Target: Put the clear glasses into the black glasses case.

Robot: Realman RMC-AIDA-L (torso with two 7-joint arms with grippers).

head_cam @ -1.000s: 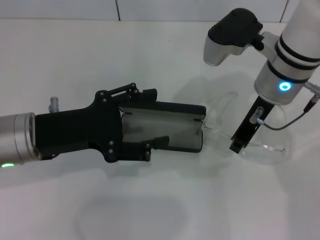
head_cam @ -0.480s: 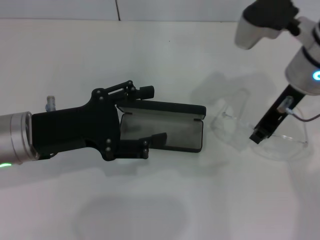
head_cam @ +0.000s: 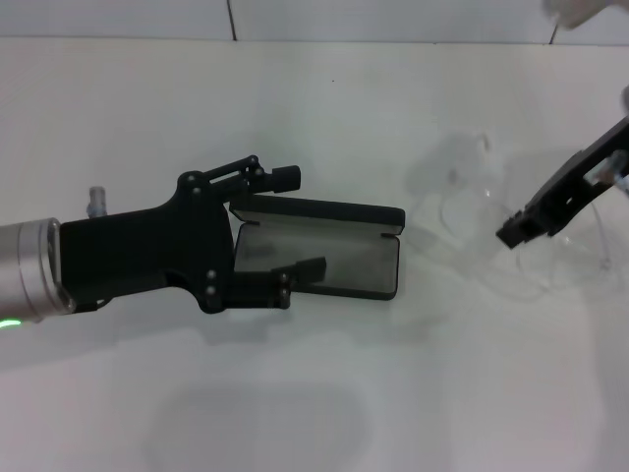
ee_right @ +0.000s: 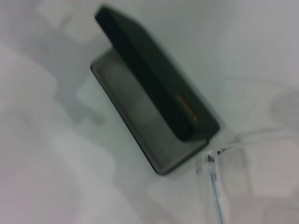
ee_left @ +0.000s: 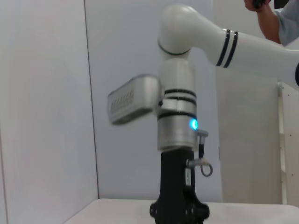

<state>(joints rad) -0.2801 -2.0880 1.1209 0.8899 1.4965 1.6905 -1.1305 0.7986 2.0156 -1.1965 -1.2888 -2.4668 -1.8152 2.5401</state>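
The black glasses case (head_cam: 339,258) lies open mid-table, lid raised and grey lining showing. It also shows in the right wrist view as the case (ee_right: 154,109) with orange lettering on its lid. My left gripper (head_cam: 297,222) is open at the case's left end, one finger behind the lid and the other over the tray. At the right edge my right gripper (head_cam: 514,234) is shut on the clear glasses (head_cam: 578,251), to the right of the case. A corner of the glasses (ee_right: 218,186) shows beside the case in the right wrist view.
The white table (head_cam: 324,98) meets a white wall at the back. The left wrist view looks across at my right arm (ee_left: 177,121); a person (ee_left: 275,18) stands behind it.
My right gripper has moved right, away from the case, taking the clear glasses with it. The left gripper has shifted only slightly and stays open at the case.
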